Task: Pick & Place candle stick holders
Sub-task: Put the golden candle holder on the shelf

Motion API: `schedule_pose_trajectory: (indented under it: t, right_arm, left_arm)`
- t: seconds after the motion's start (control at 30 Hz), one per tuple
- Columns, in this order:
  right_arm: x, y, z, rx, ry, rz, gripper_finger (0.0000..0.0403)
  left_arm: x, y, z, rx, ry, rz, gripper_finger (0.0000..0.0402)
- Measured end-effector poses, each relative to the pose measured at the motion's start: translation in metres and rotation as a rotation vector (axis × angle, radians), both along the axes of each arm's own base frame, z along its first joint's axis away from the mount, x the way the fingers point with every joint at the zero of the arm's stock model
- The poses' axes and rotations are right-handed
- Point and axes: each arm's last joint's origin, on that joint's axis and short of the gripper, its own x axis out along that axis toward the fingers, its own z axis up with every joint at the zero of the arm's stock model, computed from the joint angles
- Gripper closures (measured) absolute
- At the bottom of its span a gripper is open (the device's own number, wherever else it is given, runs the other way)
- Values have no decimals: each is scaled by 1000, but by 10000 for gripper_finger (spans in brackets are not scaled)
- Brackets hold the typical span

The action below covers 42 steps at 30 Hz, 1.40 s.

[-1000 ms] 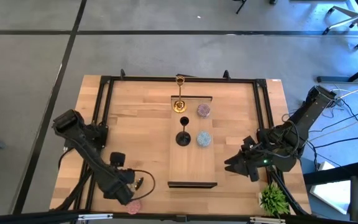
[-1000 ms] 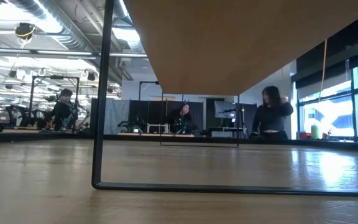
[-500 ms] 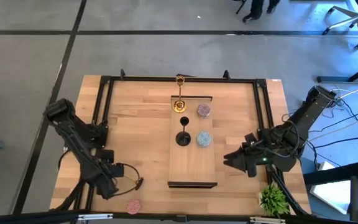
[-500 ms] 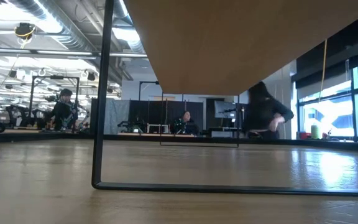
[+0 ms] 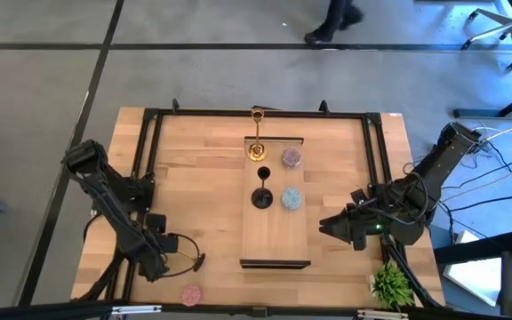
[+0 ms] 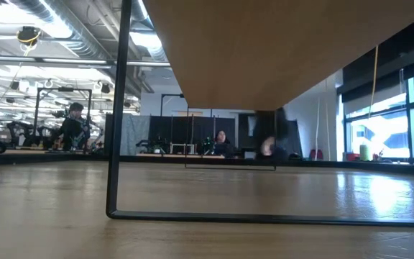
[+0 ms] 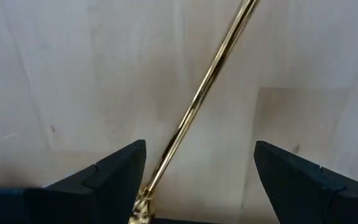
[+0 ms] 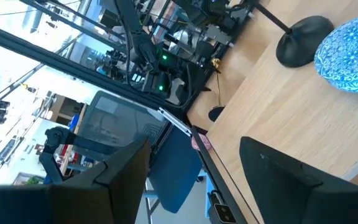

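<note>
The wooden table (image 5: 194, 196) fills the middle of the high view, ringed by a black metal frame (image 5: 146, 142), with a lighter raised board (image 5: 276, 233) running down its centre.

The left arm (image 5: 105, 191) reaches from the table's left edge toward the near-left corner, elbow bent, its wrist turned down over the wood. The left gripper (image 5: 158, 244) hangs just above the tabletop with its fingers (image 7: 114, 177) spread apart; a thin gold holder stem (image 7: 197, 102) lies slanted on the wood between them, touching neither finger in the left wrist view.

The right arm (image 5: 434, 169) comes in from the right edge, folded low, forearm pointing toward the board. The right gripper (image 5: 323, 227) floats beside the board's right edge, its fingers (image 8: 278, 180) parted and holding nothing.

On the board stand the black holder (image 5: 261, 196) and, just beside it, the light-blue holder (image 5: 292, 199). Farther back sit a gold holder (image 5: 257, 149) and the mauve holder (image 5: 292, 158), near each other. That gold holder's top cup shows at the far edge of the frame. The pink holder (image 5: 190, 294) rests alone at the table's near-left edge, apart from the left gripper. A green plant (image 5: 391, 284) sits at the near-right corner.
</note>
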Motion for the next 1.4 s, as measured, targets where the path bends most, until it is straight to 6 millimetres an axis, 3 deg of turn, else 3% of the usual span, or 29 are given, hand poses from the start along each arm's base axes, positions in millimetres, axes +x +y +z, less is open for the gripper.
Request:
schedule_pose_trajectory:
  t: [0.27,0.93,1.4]
  right_arm:
    - [0,-1,0,-4,-10,-33,149]
    - [0,-1,0,-13,-11,-41,149]
    - [0,-1,0,-13,-11,-41,149]
  left_arm:
    - [0,1,-1,7,2,24,133]
    - [2,-4,0,-60,6,53,389]
    - [4,-8,0,-115,-1,127,395]
